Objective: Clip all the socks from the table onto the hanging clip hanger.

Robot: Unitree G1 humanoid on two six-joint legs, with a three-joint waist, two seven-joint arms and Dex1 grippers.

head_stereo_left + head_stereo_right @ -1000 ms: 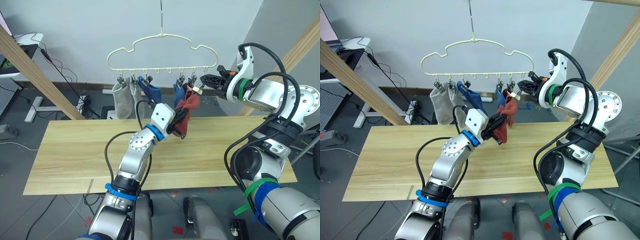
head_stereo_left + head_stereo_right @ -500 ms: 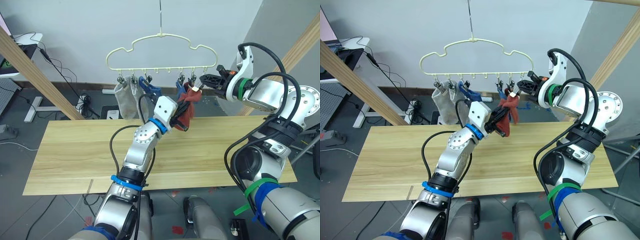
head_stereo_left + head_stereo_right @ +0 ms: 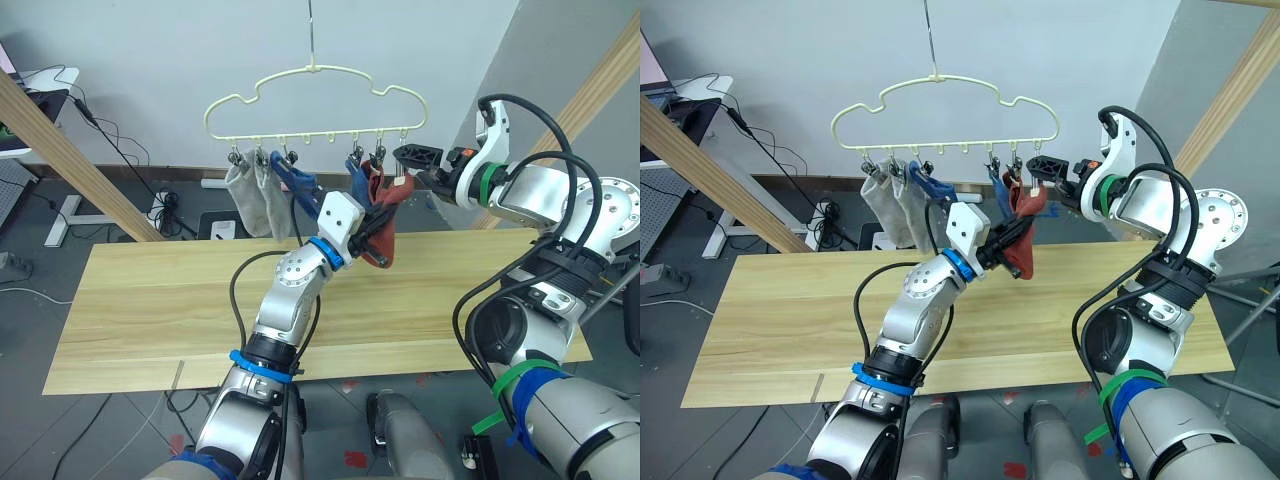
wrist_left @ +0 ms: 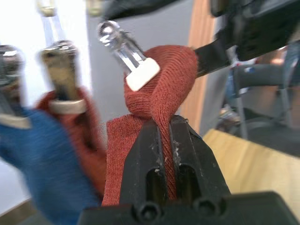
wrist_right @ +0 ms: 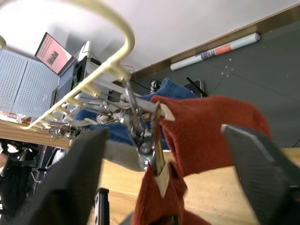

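Note:
The pale-yellow clip hanger point(image 3: 310, 72) hangs above the far edge of the table point(image 3: 150, 290). Two grey socks point(image 3: 250, 185), two blue ones point(image 3: 300, 182) and one rust-red sock point(image 3: 373, 183) hang from its clips. My left gripper point(image 4: 165, 123) is shut on a second rust-red sock point(image 4: 161, 91), holding it up under the hanger's right end. A metal clip point(image 4: 133, 65) with a white pad rests on that sock's folded top. My right gripper point(image 3: 1042, 168) stands open just right of that clip point(image 5: 154, 136), with its fingers point(image 5: 84, 178) spread to either side of it.
Slanted wooden poles stand at the left point(image 3: 70, 150) and right point(image 3: 590, 90) of the table. A desk with a screen point(image 3: 30, 90) and floor cables lie beyond the far left corner. A paper roll point(image 5: 215, 50) lies on the floor by the wall.
My right gripper was shut at the end clip and has opened wide. My left gripper has raised the rust-red sock up to that clip. The hanger swung slightly left.

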